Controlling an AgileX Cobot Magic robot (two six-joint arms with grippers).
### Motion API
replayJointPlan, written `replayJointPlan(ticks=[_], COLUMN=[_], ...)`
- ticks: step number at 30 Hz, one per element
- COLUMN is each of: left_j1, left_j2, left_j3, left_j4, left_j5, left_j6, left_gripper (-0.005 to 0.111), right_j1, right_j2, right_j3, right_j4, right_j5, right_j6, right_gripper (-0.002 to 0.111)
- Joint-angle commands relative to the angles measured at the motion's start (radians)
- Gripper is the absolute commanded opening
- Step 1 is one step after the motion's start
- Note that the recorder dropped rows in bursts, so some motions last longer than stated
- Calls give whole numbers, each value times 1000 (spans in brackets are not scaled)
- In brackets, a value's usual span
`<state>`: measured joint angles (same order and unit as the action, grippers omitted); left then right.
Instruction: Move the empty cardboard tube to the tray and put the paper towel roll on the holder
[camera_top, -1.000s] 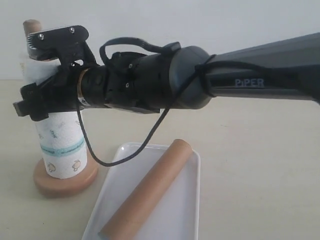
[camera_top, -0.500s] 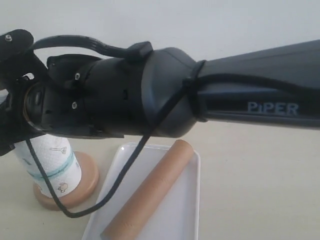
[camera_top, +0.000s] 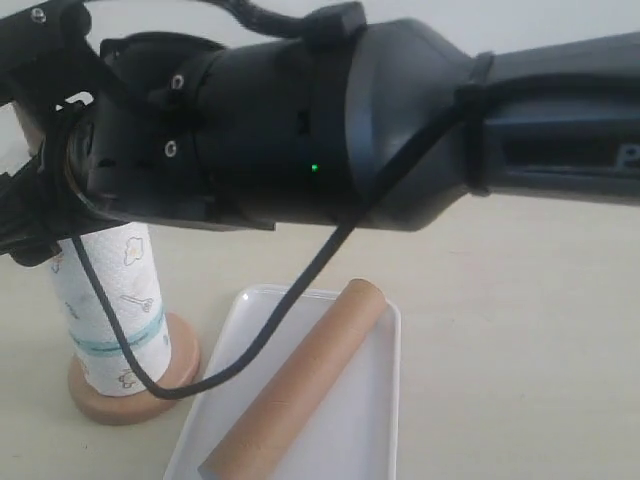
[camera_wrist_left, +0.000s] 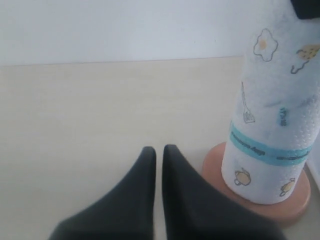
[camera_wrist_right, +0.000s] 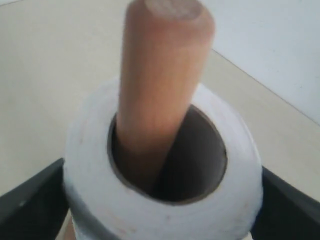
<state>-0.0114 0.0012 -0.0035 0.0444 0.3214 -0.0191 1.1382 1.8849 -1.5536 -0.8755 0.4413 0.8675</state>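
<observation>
Right gripper (camera_wrist_right: 162, 197) is clasping the paper towel roll (camera_wrist_right: 100, 210), centre frame, steadying it on the holder (camera_wrist_right: 160, 75). Left gripper (camera_wrist_left: 157, 150) is idling, jaws pressed together.

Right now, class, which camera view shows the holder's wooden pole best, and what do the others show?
The right wrist view: the pole fills the frame, rising through the core of the paper towel roll. In the exterior view only a bit of the pole shows behind the gripper; in the left wrist view no pole can be made out, only the round base.
</observation>
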Motion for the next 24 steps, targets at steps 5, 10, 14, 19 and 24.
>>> replayJointPlan(ticks=[5, 10, 14, 19, 24], left_j1=[3, 3, 3, 3, 3], left_j2=[-1, -1, -1, -1, -1], left_j3=[3, 3, 3, 3, 3], left_j4=[-6, -6, -6, -6, -6], left_j5=[-4, -4, -4, -4, -4], left_j6=[-6, -6, -6, -6, -6], left_gripper=[4, 4, 4, 4, 4], right_j1=[0, 0, 10, 50, 96], right_j2=[-115, -160, -215, -331, -465], right_j3=[-2, -4, -4, -4, -4], right_j4=[63, 63, 63, 59, 57], right_j5=[-89, -126, -109, -1, 126], right_j6=[-6, -6, -19, -105, -152], right_gripper=[82, 82, 82, 82, 82])
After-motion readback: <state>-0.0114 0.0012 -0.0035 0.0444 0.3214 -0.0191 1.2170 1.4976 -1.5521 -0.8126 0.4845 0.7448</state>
